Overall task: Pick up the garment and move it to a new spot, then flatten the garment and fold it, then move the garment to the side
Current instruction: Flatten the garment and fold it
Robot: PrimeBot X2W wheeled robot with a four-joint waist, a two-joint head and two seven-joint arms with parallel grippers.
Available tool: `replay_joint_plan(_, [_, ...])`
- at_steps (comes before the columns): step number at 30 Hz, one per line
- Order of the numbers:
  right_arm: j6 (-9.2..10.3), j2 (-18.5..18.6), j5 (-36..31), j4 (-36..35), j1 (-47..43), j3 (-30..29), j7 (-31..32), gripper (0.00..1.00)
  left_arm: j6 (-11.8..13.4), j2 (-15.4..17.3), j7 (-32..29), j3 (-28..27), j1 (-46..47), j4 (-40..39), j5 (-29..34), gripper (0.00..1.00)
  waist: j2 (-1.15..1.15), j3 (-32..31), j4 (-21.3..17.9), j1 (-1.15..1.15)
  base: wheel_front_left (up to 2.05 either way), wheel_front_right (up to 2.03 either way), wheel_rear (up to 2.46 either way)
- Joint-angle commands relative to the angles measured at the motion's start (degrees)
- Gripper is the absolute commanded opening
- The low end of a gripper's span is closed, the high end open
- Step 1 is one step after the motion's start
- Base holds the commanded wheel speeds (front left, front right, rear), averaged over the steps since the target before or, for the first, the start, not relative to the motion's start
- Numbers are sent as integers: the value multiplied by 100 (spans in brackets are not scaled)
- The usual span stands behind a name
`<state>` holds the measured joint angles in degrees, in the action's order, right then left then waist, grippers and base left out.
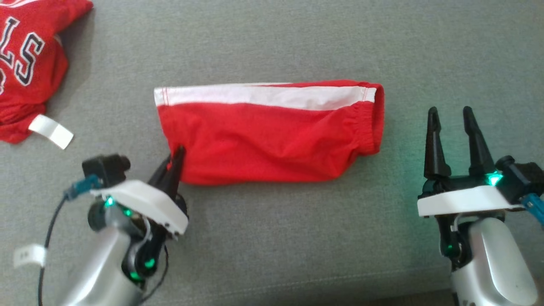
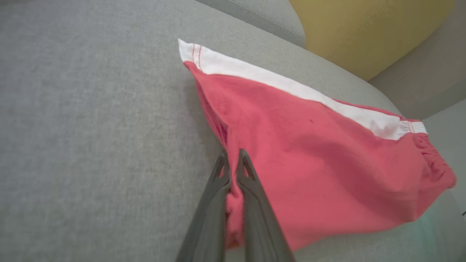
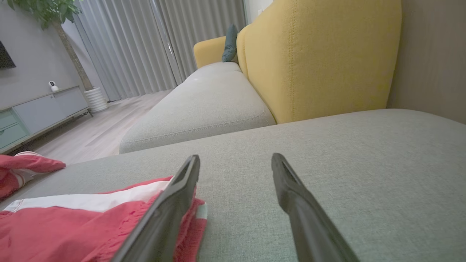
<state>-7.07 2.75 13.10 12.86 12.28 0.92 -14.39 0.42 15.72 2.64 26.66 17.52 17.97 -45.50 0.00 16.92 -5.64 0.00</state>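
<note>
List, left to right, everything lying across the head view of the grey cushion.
Crumpled red lettered jersey → left gripper → red fabric garment with white stripe → right gripper.

Garment (image 1: 272,136) on cushion (image 1: 297,238), between left pincer (image 1: 177,154) and right pincer (image 1: 450,112)

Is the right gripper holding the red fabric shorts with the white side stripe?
No, the right gripper stands open, apart from the red shorts.
</note>
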Motion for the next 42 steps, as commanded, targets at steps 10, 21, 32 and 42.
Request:
replay_joint_plan(10, [-42, 13, -103, 52, 101, 129, -61, 100, 246, -39, 367, -308, -318, -515, -45, 56, 0, -88, 87, 0, 0, 0, 0])
replay_joint_plan(21, [-42, 13, -214, 256, 105, 43, 20, 100, 417, -26, 1108, -333, -373, -856, 611, 100, 0, -513, 231, 0, 0, 0, 0])
replay_joint_plan(32, [-42, 13, -303, 271, -87, -11, 193, 100, 711, -214, 1232, -556, -789, -1193, 1428, 100, 0, -1077, 402, 0, 0, 0, 0])
replay_joint_plan(42, [-42, 13, -475, 407, -31, 101, 639, 100, 592, -498, 1235, -804, -1185, -1307, 1709, 100, 0, -1229, 550, 0, 0, 0, 0])
